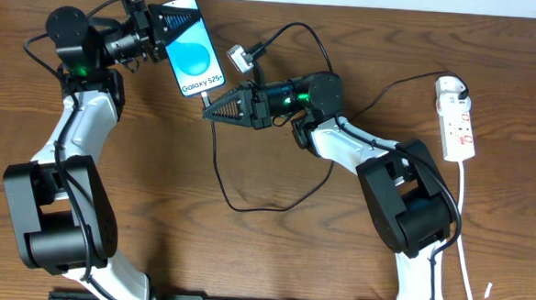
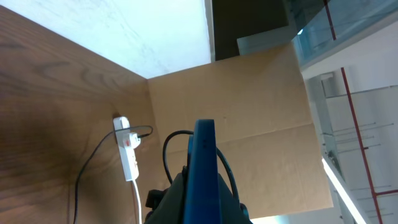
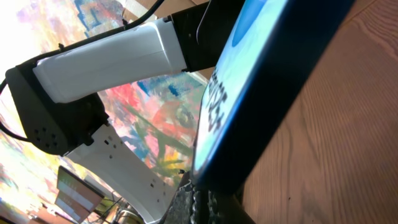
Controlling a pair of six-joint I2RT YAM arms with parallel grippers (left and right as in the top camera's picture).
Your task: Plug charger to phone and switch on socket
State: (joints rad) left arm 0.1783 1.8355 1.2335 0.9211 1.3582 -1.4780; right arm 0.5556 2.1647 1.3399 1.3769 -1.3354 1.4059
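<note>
My left gripper (image 1: pixel 160 25) is shut on the top end of the phone (image 1: pixel 192 59) and holds it tilted at the back left, blue screen up. In the left wrist view the phone (image 2: pixel 204 155) shows edge-on between the fingers (image 2: pixel 205 202). My right gripper (image 1: pixel 208 110) is shut, its tip at the phone's lower edge, and the thin black charger (image 1: pixel 219 170) trails from it. In the right wrist view the phone (image 3: pixel 261 81) shows large right above the fingers (image 3: pixel 211 205); the plug tip is hidden. The white socket (image 1: pixel 458 119) lies at the far right.
The charger loops over the wood table (image 1: pixel 272 251) and runs right to a white plug (image 1: pixel 462 87) at the socket's top end. The socket also shows in the left wrist view (image 2: pixel 127 152). My right gripper's silver wrist camera, with its cable, sits beside the phone.
</note>
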